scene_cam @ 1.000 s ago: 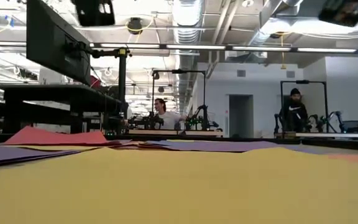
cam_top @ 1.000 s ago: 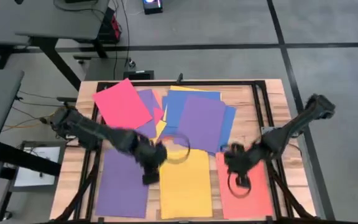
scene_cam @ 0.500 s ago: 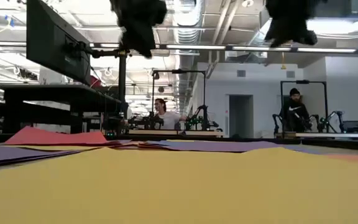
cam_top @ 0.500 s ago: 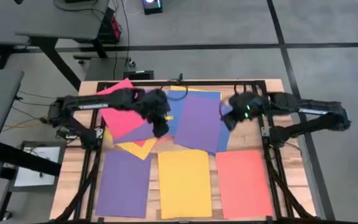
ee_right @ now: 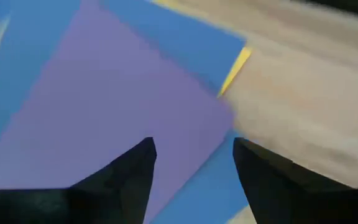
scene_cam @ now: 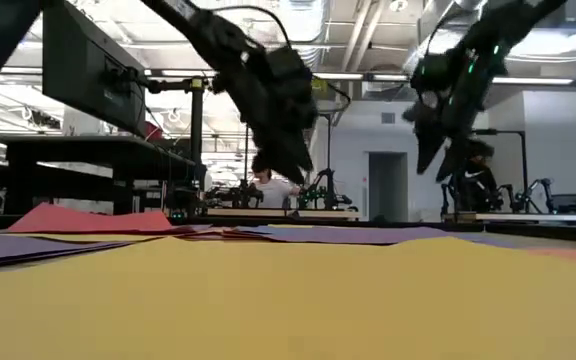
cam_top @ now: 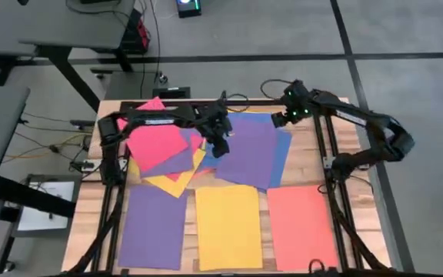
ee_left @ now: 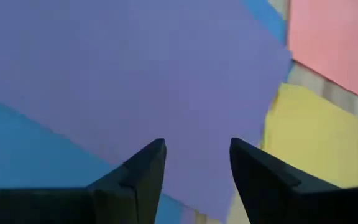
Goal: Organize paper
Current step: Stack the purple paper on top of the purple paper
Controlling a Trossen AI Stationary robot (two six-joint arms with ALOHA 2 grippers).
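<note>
Pincer (ee_left: 192, 163) of left arm gapes, empty, above purple paper (ee_left: 135, 81).

- Near edge: purple sheet (cam_top: 154, 227), yellow sheet (cam_top: 229, 228), red sheet (cam_top: 302, 226), flat, side by side.
- Far half: overlapping pile (cam_top: 214, 146), large purple sheet (cam_top: 248, 150) topmost.

Flat coloured paper sheets (cam_top: 241, 146) cover most of the wooden table (cam_top: 341, 131), so nothing tall blocks a low pass. The left arm's dark pincer (cam_top: 216, 146) hangs over the loose pile at the far middle, and the right arm's dark pincer (cam_top: 284, 119) hangs near the far right corner. The near edge lies open above three flat sheets.
</note>
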